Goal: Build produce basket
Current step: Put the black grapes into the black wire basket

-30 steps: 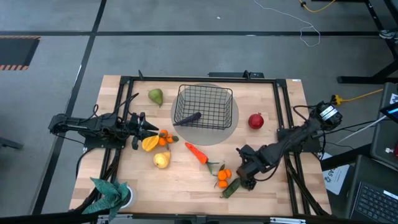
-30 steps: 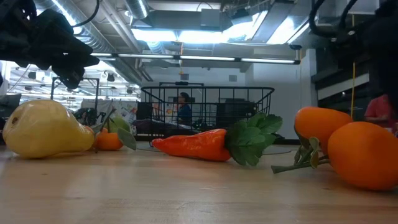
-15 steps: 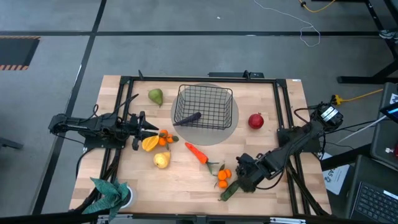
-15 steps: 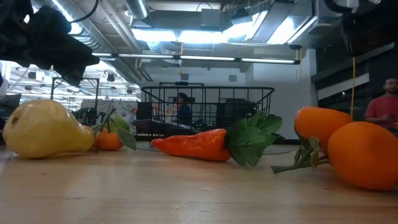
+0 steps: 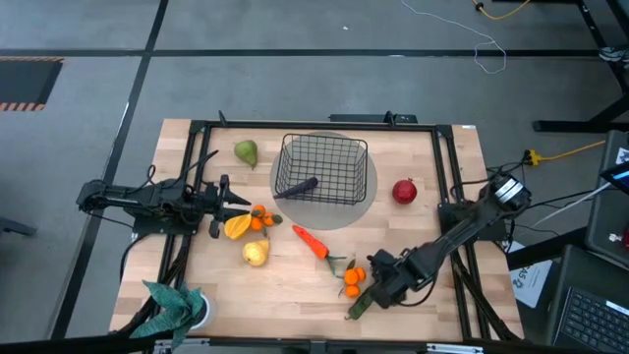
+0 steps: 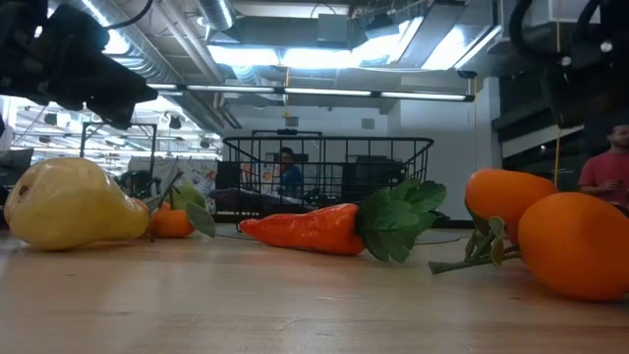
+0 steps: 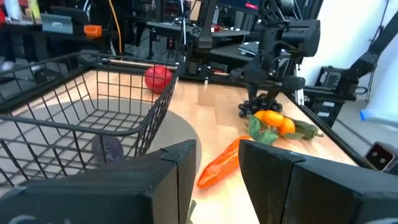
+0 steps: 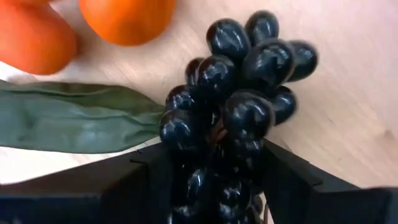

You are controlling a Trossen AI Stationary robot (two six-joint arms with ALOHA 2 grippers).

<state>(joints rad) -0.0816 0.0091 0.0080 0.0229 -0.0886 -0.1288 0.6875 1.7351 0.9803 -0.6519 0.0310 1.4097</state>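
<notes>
The black wire basket (image 5: 322, 167) stands at the table's far middle with a dark piece (image 5: 300, 185) in it. My right gripper (image 5: 378, 285) points down at the near right, closing on the dark grapes (image 8: 242, 81), beside two oranges (image 5: 352, 280) and the dark green vegetable (image 5: 361, 300). My left gripper (image 5: 236, 204) hangs open by a narrow gap over a yellow star fruit (image 5: 237, 227) and small oranges (image 5: 258, 218). A carrot (image 5: 311, 242), a yellow pear (image 5: 256, 254), a green pear (image 5: 246, 152) and a red fruit (image 5: 404, 190) lie on the table. My right gripper has the grape bunch between its two open fingers (image 8: 149, 180), which stand at the bunch's two sides (image 8: 186, 134). The fingers come from above, pointing down. The left wrist view shows the bunch (image 7: 252, 109) low at the table, next to the oranges.
A teal leafy plant (image 5: 177, 300) stands at the near left corner. A black frame (image 5: 314, 125) runs round the table's edges. A grey round mat (image 5: 369, 202) lies under the basket. A person (image 6: 604, 167) shows in the room beyond.
My right gripper has gone toward the table's near edge and a little left, ending beside the two oranges and the dark green vegetable.
</notes>
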